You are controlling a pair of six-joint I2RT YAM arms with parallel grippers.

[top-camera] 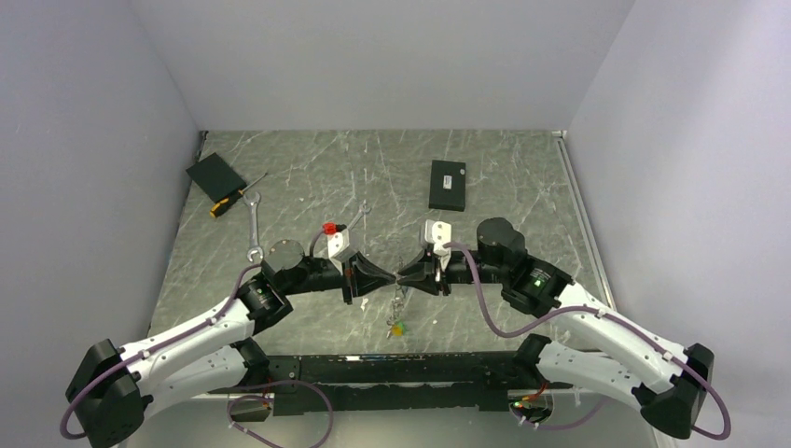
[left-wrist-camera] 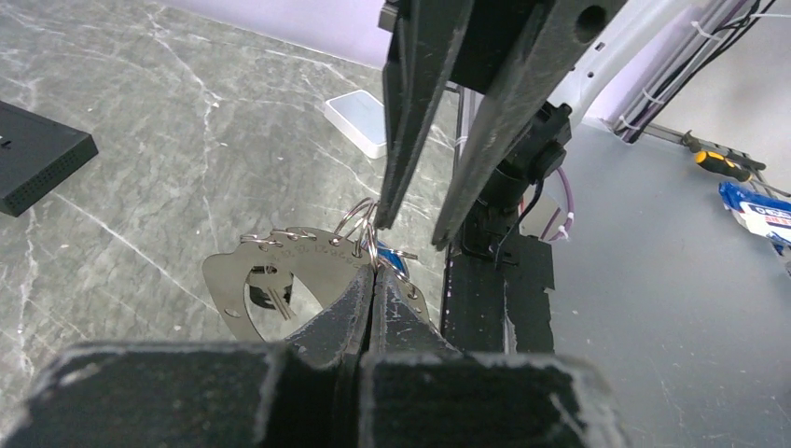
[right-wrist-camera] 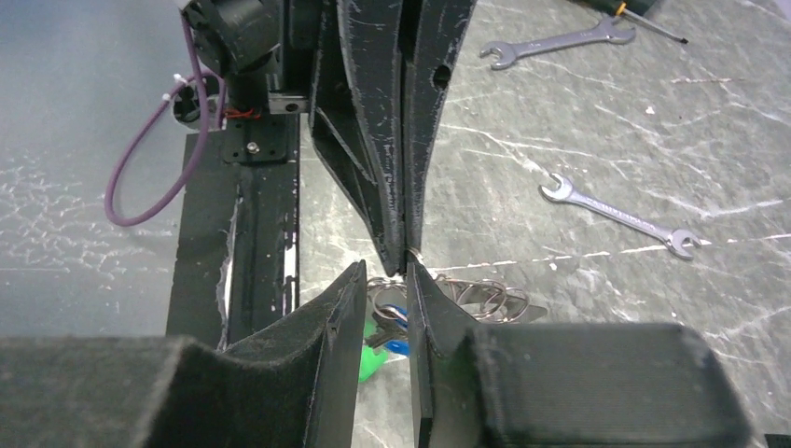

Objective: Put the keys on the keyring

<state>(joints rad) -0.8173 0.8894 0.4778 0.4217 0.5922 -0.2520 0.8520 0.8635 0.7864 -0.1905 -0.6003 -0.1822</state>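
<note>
The left gripper (left-wrist-camera: 374, 273) has its jaws pressed together, and it appears to pinch a thin wire coil at the edge of the keyring (left-wrist-camera: 308, 248), right where the small rings gather. The right gripper (right-wrist-camera: 384, 276) faces it tip to tip over the middle of the table (top-camera: 522, 243), jaws apart with a narrow gap and nothing visibly between them. In the right wrist view the left arm's closed tip points straight down into that gap, so the two tools lie nearly on one line. The bunch sits just under and slightly towards the bases from where the tips meet. The coming move seems to turn on this: the ring end to be worked lies directly ahead of the right gripper's open jaws, touching or just beside them, and the right arm is the free one. The keyring looks like a flat, silvery oval hanging roughly upright, its long axis running away to the left gripper's side, with small rings strung along its upper edge. The keys (right-wrist-camera: 395, 344) cluster beneath it, one with a blue head and one with a green head; how many are already threaded cannot be told.
</note>
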